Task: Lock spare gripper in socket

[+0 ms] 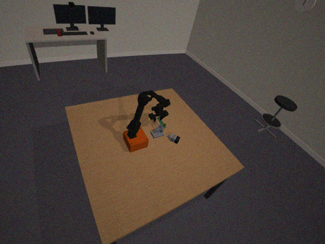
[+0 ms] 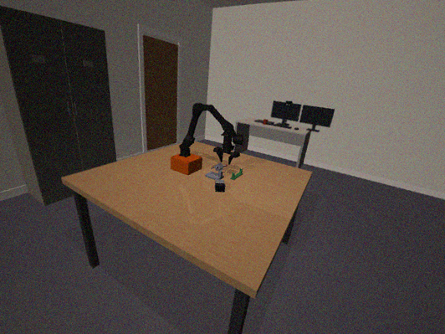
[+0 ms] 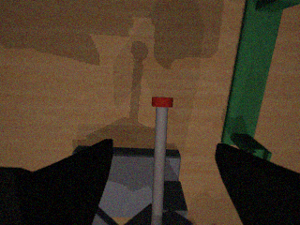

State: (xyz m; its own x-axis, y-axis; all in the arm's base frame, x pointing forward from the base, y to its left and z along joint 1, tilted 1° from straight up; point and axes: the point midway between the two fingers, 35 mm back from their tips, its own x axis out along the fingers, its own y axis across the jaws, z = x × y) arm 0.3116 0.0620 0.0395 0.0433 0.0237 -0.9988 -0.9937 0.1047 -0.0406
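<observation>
Arrangement at the start of pin extraction. The grey mount serves as the landmark; it stands on the wooden table just beside the orange arm base. The lock pin, a slim grey rod with a red cap, still passes through the mount's socket and projects from it, so the socket cannot yet receive anything. The spare gripper, grey with a black end, lies on the table near the mount, on the side away from the arm base, apparently parked within easy reach for later docking. A green bracket lies just beyond the mount; its purpose cannot be told.

The gripper hangs over the mount, its two dark fingers spread partway and standing on either side of the pin, apart from it. Nothing is pinched and no contact is visible. The straddling pose appears chosen so that closing would catch the pin's shaft below the red cap.
</observation>
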